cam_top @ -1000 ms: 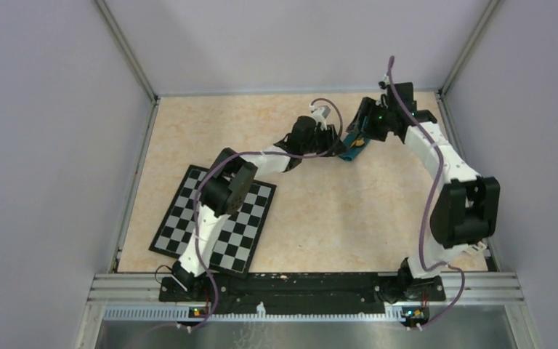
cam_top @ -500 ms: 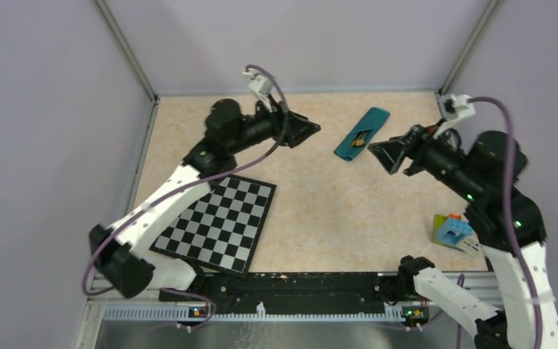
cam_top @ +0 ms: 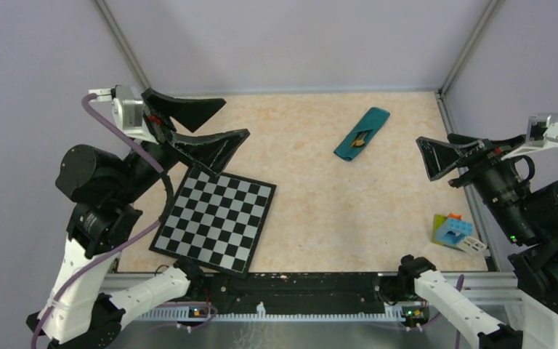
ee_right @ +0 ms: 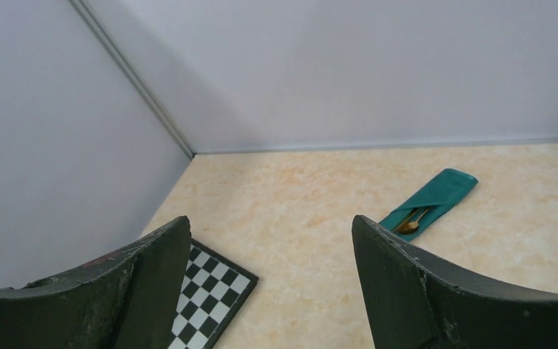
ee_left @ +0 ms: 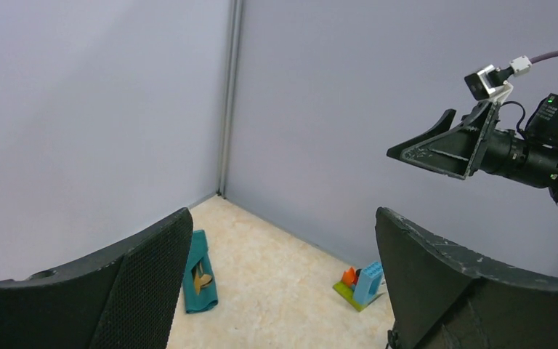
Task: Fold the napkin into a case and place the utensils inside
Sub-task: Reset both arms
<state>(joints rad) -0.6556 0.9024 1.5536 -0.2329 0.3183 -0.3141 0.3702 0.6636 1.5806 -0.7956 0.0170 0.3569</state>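
The teal-green napkin lies folded into a narrow case [cam_top: 363, 132] near the back of the table, right of centre, and it also shows in the wrist views [ee_left: 200, 270] [ee_right: 430, 202]. Utensils sit inside it; a yellowish-tan tip [cam_top: 360, 140] [ee_right: 408, 225] shows at its open lower end. My left gripper [cam_top: 236, 118] [ee_left: 283, 214] hangs open and empty, high over the table's far-left corner. My right gripper [cam_top: 436, 161] [ee_right: 270, 219] is also open and empty, raised at the right edge. Both are well away from the case.
A black-and-white checkerboard mat [cam_top: 218, 218] [ee_right: 207, 291] lies at the front left. Blue, green and orange toy blocks [cam_top: 454, 233] [ee_left: 361, 285] stand at the front right by the wall. Grey walls close in three sides.
Both arms have drawn back from the case, the left one to the left and the right one to the right, and lifted. Their jaws have spread wider. The case has stayed where it lay.
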